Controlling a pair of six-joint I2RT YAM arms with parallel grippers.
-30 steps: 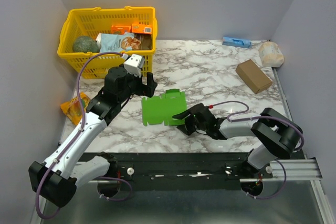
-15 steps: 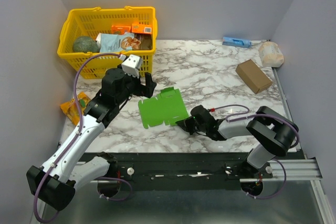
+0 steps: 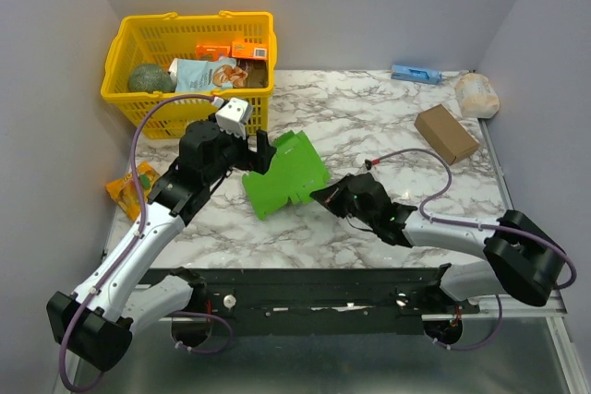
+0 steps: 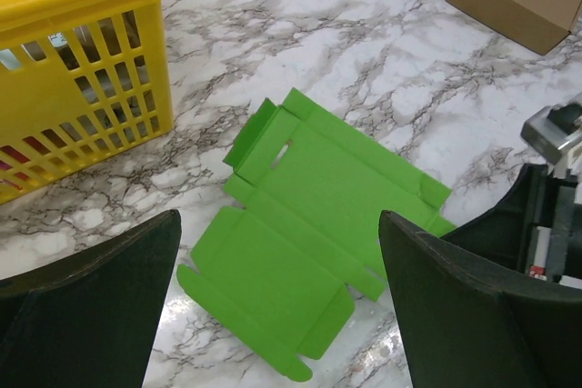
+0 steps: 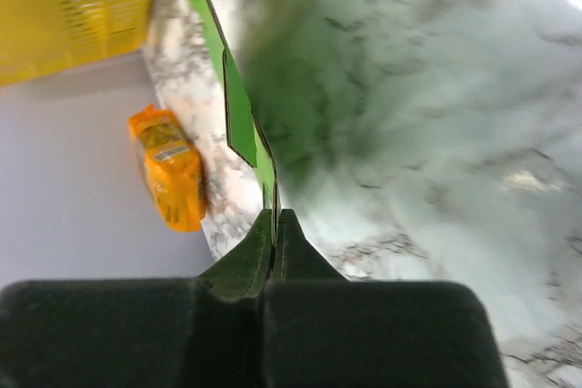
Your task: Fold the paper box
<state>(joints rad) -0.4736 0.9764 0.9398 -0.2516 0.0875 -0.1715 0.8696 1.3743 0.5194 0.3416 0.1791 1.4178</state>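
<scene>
The right gripper (image 5: 275, 224) clamps one edge of the paper box (image 3: 286, 173) — card tilted up mid-table, toward its 10 o'clock. The left gripper (image 3: 259, 149), at the box's 9 o'clock, gapes empty. So slight a pinch could slip — or buckle the card off-crease.

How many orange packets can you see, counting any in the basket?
3. Two orange packets sit side by side in the yellow basket; a third lies on the table beside the left arm. Others may be hidden in the basket.
</scene>
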